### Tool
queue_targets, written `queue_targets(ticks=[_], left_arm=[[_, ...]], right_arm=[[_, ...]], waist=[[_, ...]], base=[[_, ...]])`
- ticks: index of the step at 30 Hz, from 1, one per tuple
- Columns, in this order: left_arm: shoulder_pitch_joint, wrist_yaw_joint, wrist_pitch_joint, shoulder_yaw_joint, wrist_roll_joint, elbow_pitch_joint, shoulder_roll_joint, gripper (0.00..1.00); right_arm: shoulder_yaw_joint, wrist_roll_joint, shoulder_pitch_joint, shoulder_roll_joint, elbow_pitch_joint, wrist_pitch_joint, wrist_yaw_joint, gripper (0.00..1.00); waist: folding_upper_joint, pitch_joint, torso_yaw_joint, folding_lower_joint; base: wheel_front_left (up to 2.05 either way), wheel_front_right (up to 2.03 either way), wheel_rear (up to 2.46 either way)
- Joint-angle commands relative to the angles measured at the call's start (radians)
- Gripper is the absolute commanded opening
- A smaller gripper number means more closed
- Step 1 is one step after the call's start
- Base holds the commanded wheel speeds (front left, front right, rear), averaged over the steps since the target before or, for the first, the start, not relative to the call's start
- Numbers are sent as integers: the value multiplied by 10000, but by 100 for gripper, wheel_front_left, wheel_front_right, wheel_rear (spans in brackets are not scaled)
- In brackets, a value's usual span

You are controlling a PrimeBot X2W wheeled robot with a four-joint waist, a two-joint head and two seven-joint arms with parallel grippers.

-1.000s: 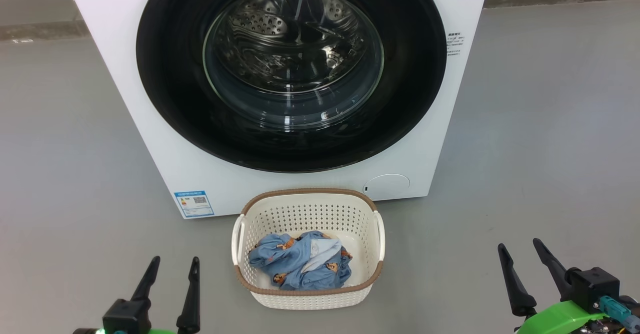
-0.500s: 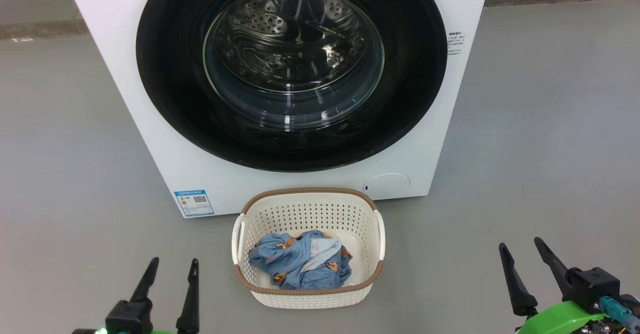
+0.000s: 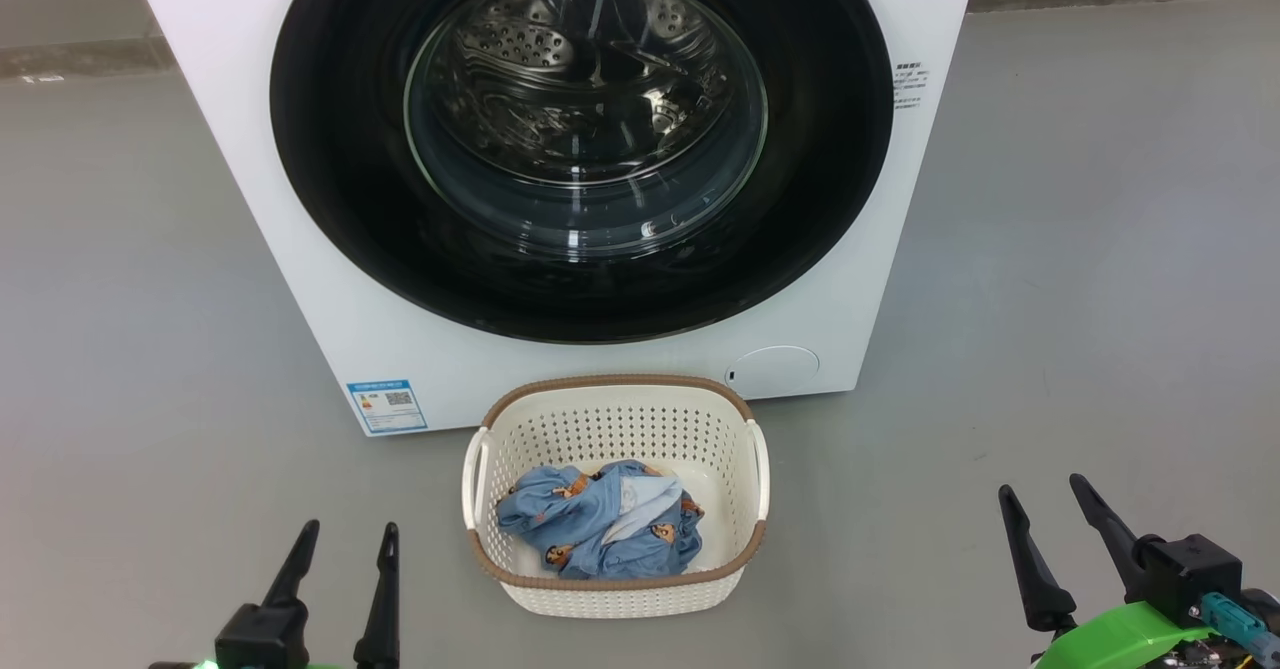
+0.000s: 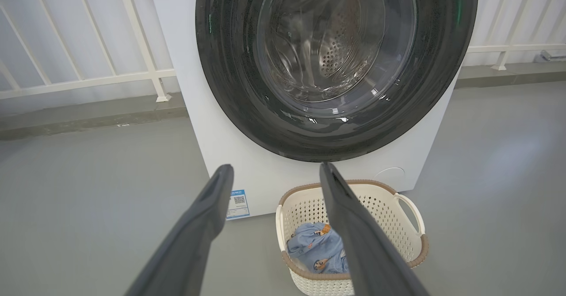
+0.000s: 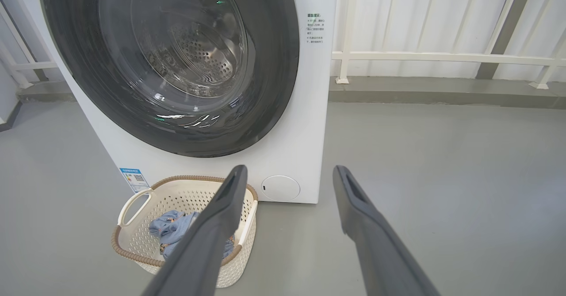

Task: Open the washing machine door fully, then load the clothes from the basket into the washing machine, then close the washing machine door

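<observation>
Two grippers, both empty, jaws spread wide.

The left gripper [image 3: 350, 526] is at 7 o'clock in the head view. It sits high over the floor [image 3: 1000, 299], touching nothing, well apart from the basket.

The washing machine [image 3: 450, 379] is at 12 o'clock. The washing machine door [image 3: 330, 199] is shut flush on its front, so step one is not started.
- **Handling:** my read is rigid and fairly heavy. The glossy black rim is likely slippery under the fingers, and the bulging glass centre is no place to push.
- **Where to hold:** no handle or recess is legible in any view, and I can't tell the hinge side. Best guess is to hook one finger behind the rim's outer edge and pull rather than pinch.

The basket [image 3: 615, 599] is at 6 o'clock, on the floor just in front of the machine's base. Whether it touches the machine I cannot tell.
- **Handling:** light plastic, so it may skid or lift if a finger snags the perforations.

The clothes [image 3: 600, 529] are one bundle lying in the basket's bottom, toward its 7 o'clock corner.
- **Handling:** judged soft, light and limp, so they will drape and trail.
- **Where to hold:** pinch the high bunched middle from above, clear of the basket walls.

The right gripper [image 3: 1042, 485] is at 4 o'clock, over bare floor and well apart from the basket.
</observation>
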Motion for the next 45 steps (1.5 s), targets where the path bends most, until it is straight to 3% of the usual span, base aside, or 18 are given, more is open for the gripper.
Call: queue_targets(ticks=[1,11,24,30,45], left_arm=[[-421,107,-120,299,111,-158,95,100],[-495,214,-120,289,242,-44,131,100],[-533,255,-120,306,226,-13,114,100],[-560,482,-120,399,238,-239,88,100],[-439,290,-120,372,178,-476,61,100]], right_arm=[[196,44,-424,-161,-255,-120,-11,100],[162,119,-402,-162,-258,-120,-11,100],[159,194,-403,-168,-315,-120,-11,100],[149,211,-422,-181,-324,-120,-11,100],[117,217,-446,-174,-360,-120,-11,100]], waist=[[0,6,-4,0],[0,22,-36,0],[0,89,-51,0],[0,134,-43,0],[0,211,-85,0]], base=[[1,1,-2],[52,52,-104],[118,118,-236],[107,107,-214],[32,32,-64]])
